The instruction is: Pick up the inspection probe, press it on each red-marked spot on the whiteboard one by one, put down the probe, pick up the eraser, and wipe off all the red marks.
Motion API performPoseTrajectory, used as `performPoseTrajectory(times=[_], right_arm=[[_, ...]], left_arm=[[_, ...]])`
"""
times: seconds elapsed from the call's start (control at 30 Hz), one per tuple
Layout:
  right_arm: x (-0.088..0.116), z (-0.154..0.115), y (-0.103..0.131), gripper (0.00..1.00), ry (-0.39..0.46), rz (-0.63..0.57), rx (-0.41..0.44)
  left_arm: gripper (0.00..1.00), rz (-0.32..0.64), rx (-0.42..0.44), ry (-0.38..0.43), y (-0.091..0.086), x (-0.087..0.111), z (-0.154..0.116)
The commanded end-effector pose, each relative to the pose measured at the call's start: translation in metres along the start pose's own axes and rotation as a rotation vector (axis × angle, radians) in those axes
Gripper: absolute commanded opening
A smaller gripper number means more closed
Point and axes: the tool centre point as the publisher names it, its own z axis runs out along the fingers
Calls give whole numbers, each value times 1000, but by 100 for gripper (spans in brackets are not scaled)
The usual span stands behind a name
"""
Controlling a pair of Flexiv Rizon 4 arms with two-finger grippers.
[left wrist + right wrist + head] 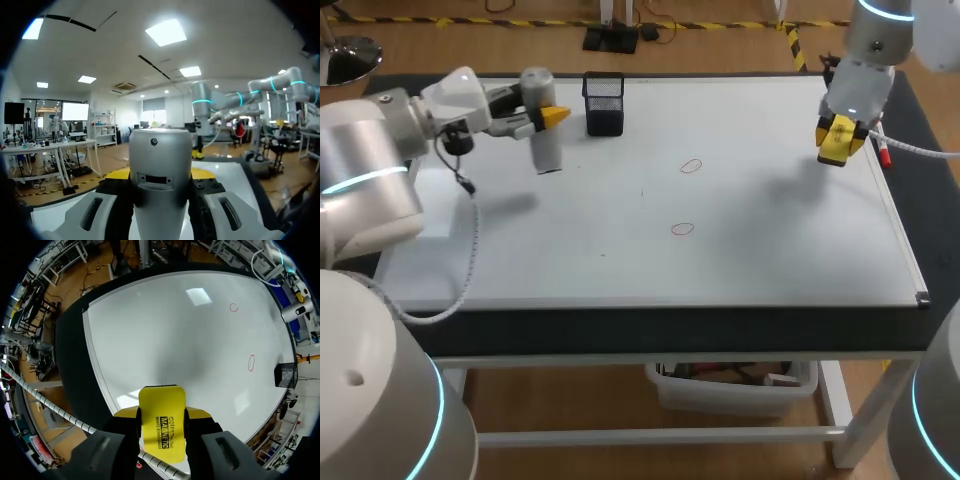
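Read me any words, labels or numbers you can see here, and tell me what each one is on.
Flat yellow whiteboard eraser held in the right gripper: two lines of black print, sideways in the right wrist view, not quoted here.
Silver cylindrical inspection probe in the left gripper: no lettering shows.
White whiteboard: two red hand-drawn ovals, no words or numbers.

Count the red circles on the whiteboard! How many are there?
2. One red circle is near the whiteboard's middle; the second red circle is nearer the front edge. No others show.
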Motion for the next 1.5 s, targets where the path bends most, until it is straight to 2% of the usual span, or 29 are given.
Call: performPoseTrajectory(times=[0.03,0.43,0.7,0.93,1.17,1.5], right_arm=[[1,-1,-1,0,2,-3,0],[1,-1,-1,0,2,-3,0],[1,-1,-1,0,2,-3,0],[1,-1,-1,0,2,-3,0],[1,-1,-1,0,2,-3,0],[1,-1,-1,0,2,-3,0]], left_arm=[[0,3,14,-12,1,14,32],[0,-15,48,92,6,40,107],[0,-20,61,179,14,46,158],[0,-23,53,212,25,47,198],[0,-48,76,221,39,45,227],[0,-46,101,247,49,46,247]])
